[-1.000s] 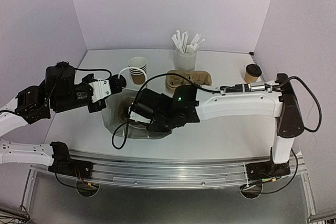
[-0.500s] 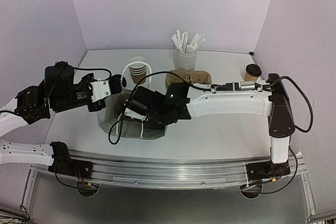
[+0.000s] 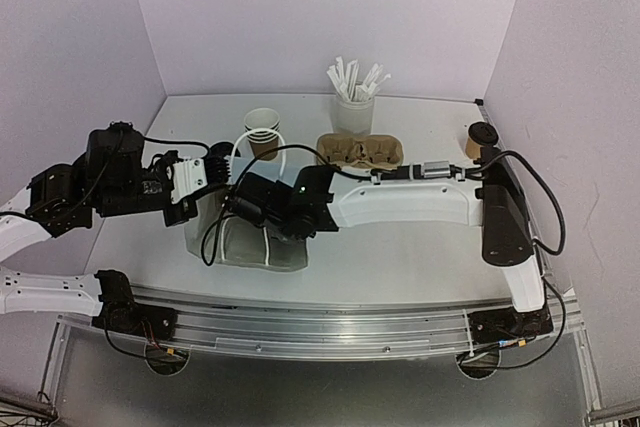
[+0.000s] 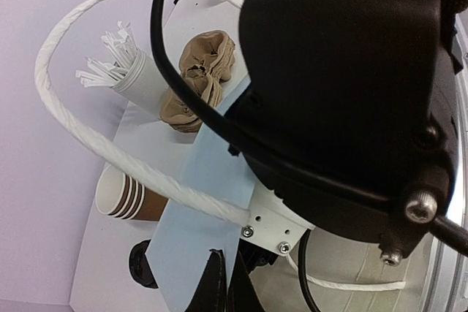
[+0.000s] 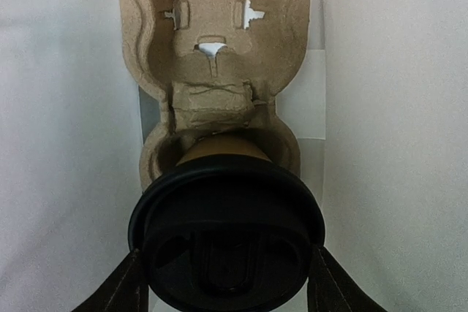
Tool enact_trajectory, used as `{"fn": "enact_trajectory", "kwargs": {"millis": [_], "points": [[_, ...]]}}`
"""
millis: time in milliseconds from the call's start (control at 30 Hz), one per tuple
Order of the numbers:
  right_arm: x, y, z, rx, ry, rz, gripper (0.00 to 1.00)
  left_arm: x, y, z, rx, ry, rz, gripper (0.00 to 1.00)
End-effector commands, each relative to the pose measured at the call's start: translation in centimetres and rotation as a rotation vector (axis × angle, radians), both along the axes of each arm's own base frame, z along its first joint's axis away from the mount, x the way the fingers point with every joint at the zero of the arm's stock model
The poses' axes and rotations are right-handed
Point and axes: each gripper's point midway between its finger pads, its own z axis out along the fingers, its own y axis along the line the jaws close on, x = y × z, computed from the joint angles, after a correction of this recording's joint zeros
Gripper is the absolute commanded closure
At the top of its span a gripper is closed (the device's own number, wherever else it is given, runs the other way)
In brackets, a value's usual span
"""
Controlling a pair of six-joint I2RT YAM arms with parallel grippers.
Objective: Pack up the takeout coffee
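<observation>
A takeout coffee, a brown cup under a black lid, stands in the near pocket of a cardboard carrier inside the white paper bag. My right gripper is shut on its lid, one finger on each side. From above, the right gripper reaches down into the bag. My left gripper is shut on the bag's top edge, at the bag's left side. Another lidded coffee stands at the far right.
A stack of open brown cups sits behind the bag, with black lids beside it. Spare cardboard carriers lie mid-table. A white cup of wrapped straws stands at the back. The bag's rope handle loops over the left wrist view.
The right arm has stretched further left and lower into the bag with the cup. The spare carriers behind it are now uncovered. The left gripper has kept its hold on the bag.
</observation>
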Motion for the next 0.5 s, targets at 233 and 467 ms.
{"fn": "enact_trajectory", "kwargs": {"millis": [233,467], "points": [[-2.1,2.2,2.2,0.170,0.093,0.135,0.79,0.6,0.2,2.3,-0.144,0.056,0.066,1.00],[-3.4,-0.1,-1.2,0.046,0.227,0.156,0.79,0.7,0.3,2.8,-0.135,0.015,0.050,1.00]]}}
